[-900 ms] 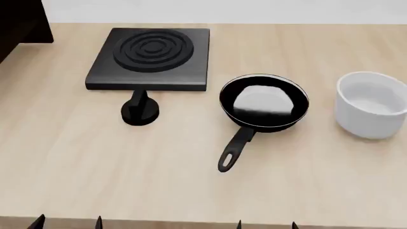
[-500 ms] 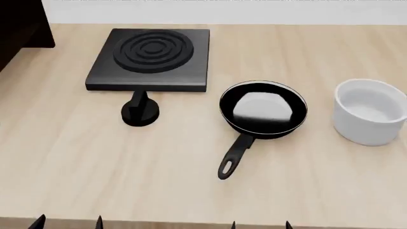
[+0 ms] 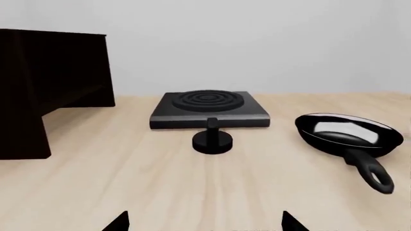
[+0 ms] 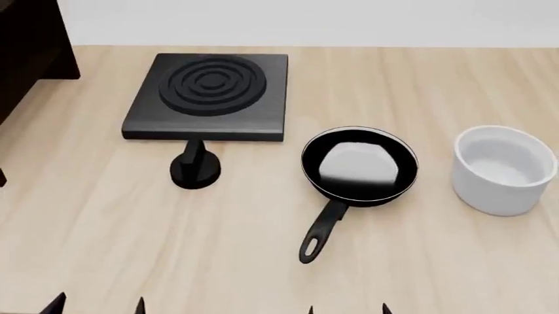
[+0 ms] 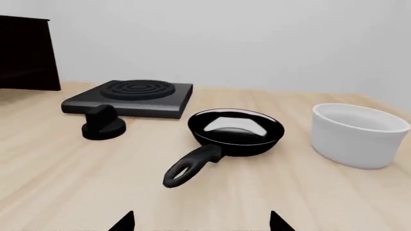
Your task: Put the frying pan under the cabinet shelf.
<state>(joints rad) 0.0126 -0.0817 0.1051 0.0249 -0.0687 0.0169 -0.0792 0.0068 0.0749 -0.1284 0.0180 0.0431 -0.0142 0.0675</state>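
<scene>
At the desk's (image 4: 105, 235) far left corner stands the cabinet shelf (image 4: 31, 46). Rightward sit a square black plate (image 4: 209, 88), a black knob (image 4: 195, 169), the frying pan (image 4: 359, 163) mid-desk, and a white pot (image 4: 501, 169). Both grippers, left (image 4: 96, 303) and right (image 4: 347, 307), gape empty at the near edge.

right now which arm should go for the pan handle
Probably right. In the head view the right gripper sits almost directly below the handle of the pan, while the left gripper is far off to the side. Both look open.
</scene>
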